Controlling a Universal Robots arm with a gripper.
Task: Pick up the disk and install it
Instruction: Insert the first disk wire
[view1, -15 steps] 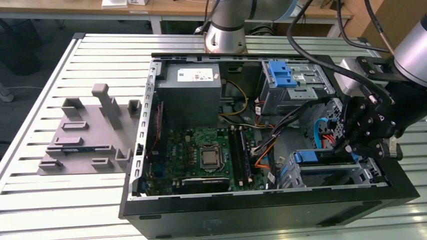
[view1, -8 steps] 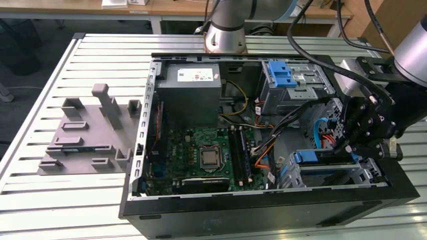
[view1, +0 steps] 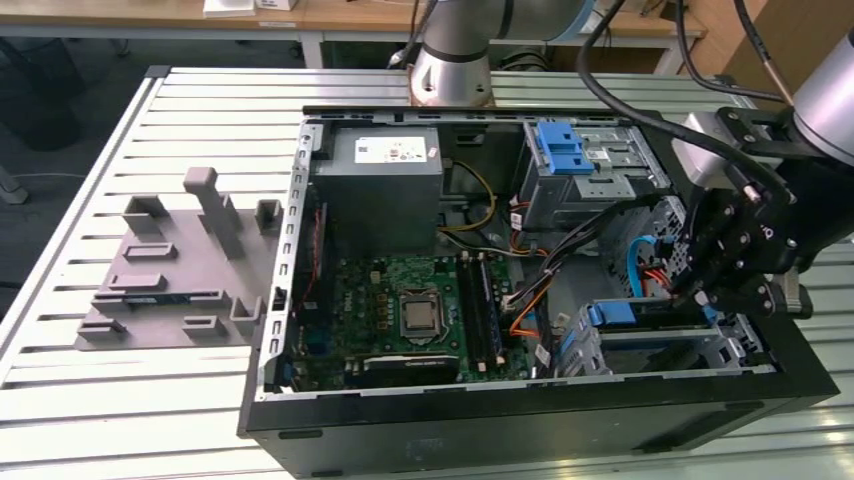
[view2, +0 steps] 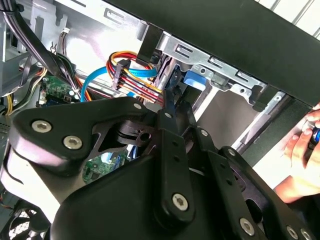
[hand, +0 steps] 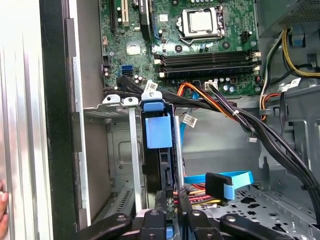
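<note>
One disk (hand: 159, 131) upright in the bay, one claw (hand: 171, 207) behind it.

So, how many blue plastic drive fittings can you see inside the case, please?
2: the blue latch on the silver cage, and the disk's blue carrier in the bay by the gripper. The arm may hide others.

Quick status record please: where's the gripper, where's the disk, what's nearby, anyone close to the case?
gripper: low over the drive bay at the exterior view's right, inside the open case
disk: on edge in the bay slot, blue bracket showing, directly beyond the gripper in the first wrist view
jaws: part open
cables: bundle crossing just beyond the bay
motherboard: exposed
hand: a person's, just outside the case wall
</note>
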